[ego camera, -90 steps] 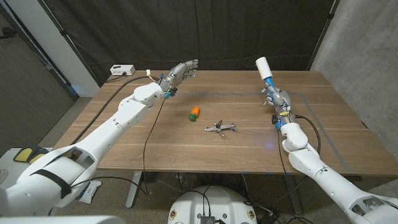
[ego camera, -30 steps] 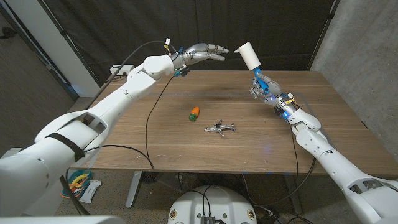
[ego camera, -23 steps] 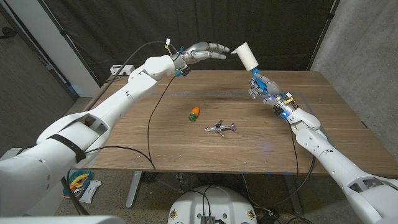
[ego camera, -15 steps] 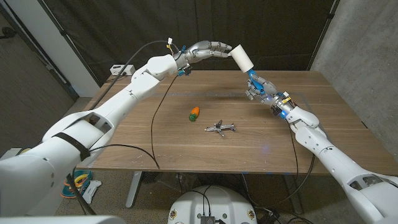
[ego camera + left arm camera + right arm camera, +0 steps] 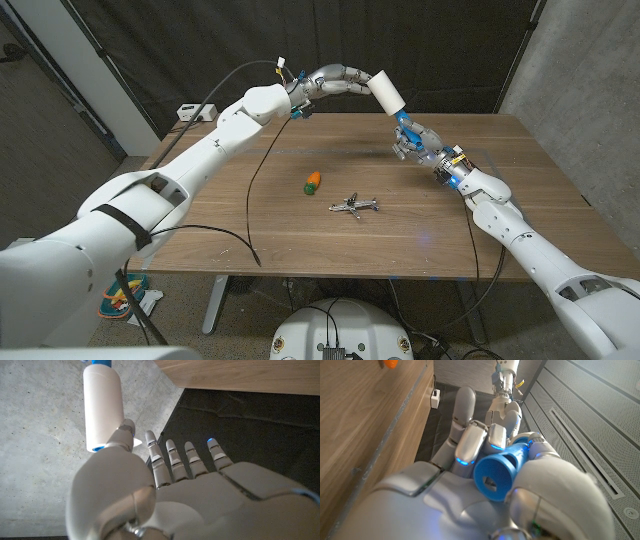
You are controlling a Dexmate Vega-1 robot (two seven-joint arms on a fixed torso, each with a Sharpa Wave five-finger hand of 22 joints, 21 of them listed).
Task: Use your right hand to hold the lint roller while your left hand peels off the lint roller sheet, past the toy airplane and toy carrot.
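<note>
The lint roller (image 5: 390, 95) is held up in the air above the far side of the table, its blue handle clamped in the right hand (image 5: 412, 140), fingers wrapped round the handle as seen in the right wrist view. The left hand (image 5: 335, 80) is spread, holding nothing, its fingertips (image 5: 125, 432) at the white roll's free end; contact is likely, but no grip is seen. The roller is judged light and stiff, with a thin, sticky, easily torn sheet; the sheet's loose edge should be pinched, though that edge cannot be made out. The toy carrot (image 5: 313, 181) and toy airplane (image 5: 353, 206) lie well below both hands on the wooden table (image 5: 250, 230), which looks smooth and hard. Dark curtains hang beyond the hands, with a concrete wall (image 5: 570, 60) outside the right arm.
</note>
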